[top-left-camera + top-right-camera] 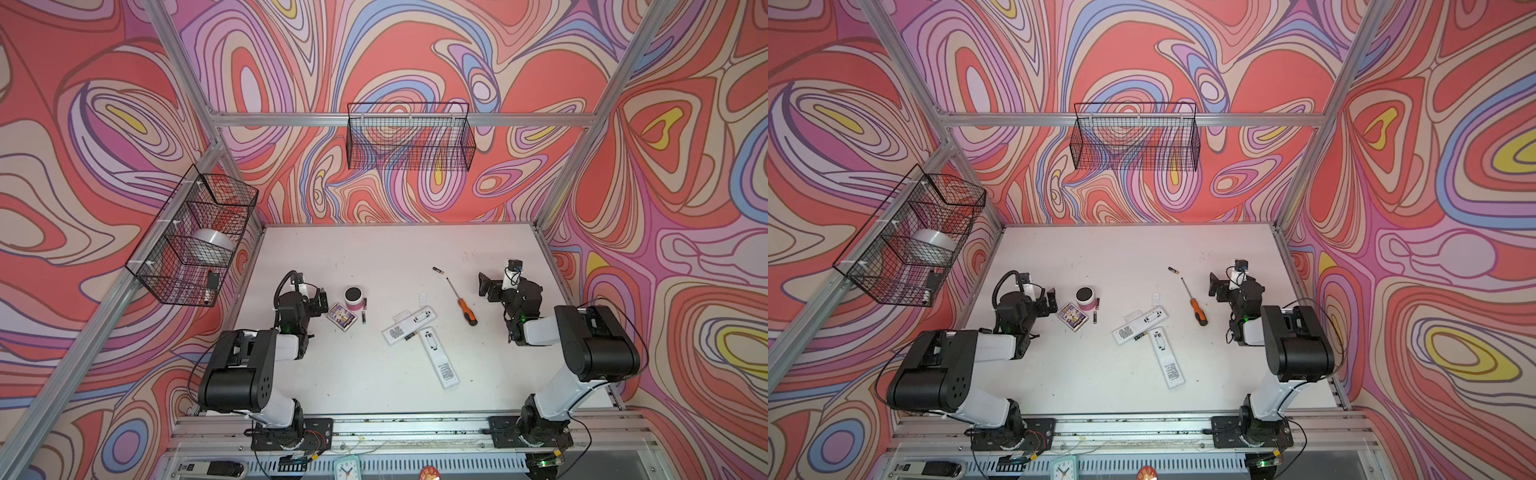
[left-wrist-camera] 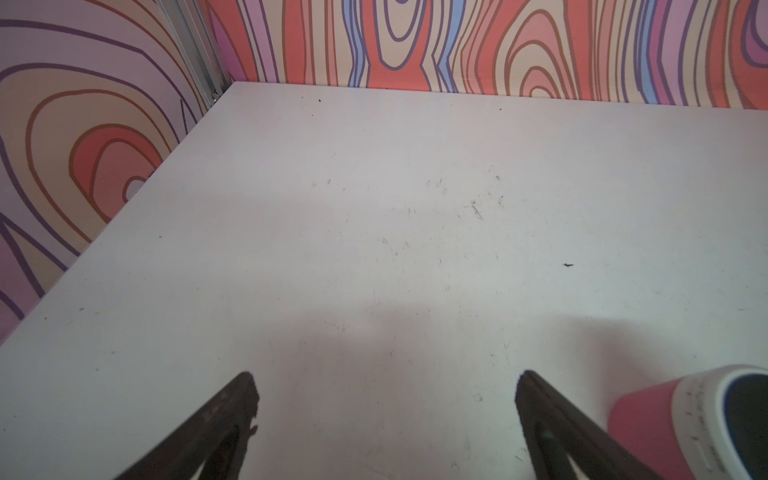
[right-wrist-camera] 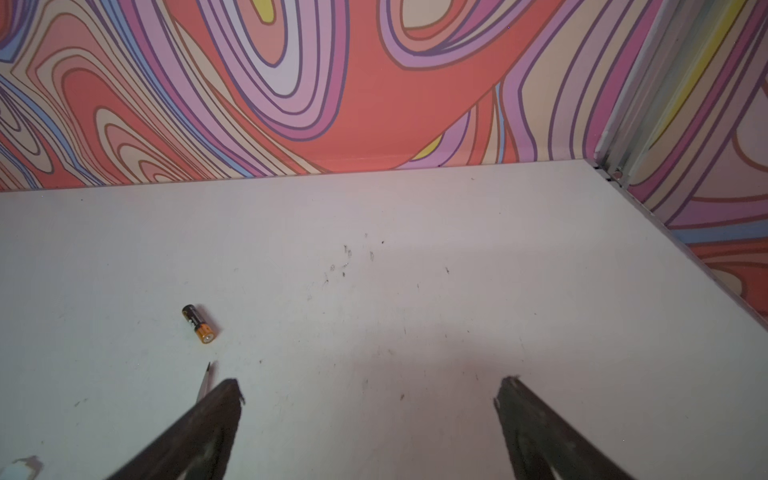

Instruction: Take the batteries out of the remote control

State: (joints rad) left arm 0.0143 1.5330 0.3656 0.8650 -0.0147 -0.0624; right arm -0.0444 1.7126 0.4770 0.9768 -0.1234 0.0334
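Note:
Two white remote controls lie back-up and crossed mid-table, one tilted [image 1: 409, 325] and one longer [image 1: 439, 359], both with open compartments. In both top views loose batteries lie on the table: one far back [image 1: 438, 270] [image 3: 198, 324], two beside the pink speaker [image 1: 365, 302] [image 1: 363, 318], and one between the remotes [image 1: 410, 336]. My left gripper [image 1: 322, 304] [image 2: 384, 386] hovers open left of the speaker, holding nothing. My right gripper [image 1: 484, 286] [image 3: 370, 390] is open and empty, right of the screwdriver.
An orange-and-black screwdriver [image 1: 462, 302] lies between the remotes and my right arm. A pink-and-white speaker [image 1: 354, 298] [image 2: 685, 424] and a small printed box [image 1: 340, 316] sit by my left gripper. Two white covers [image 1: 423, 297] [image 1: 401, 316] lie near the remotes. Wire baskets [image 1: 409, 137] hang on the walls.

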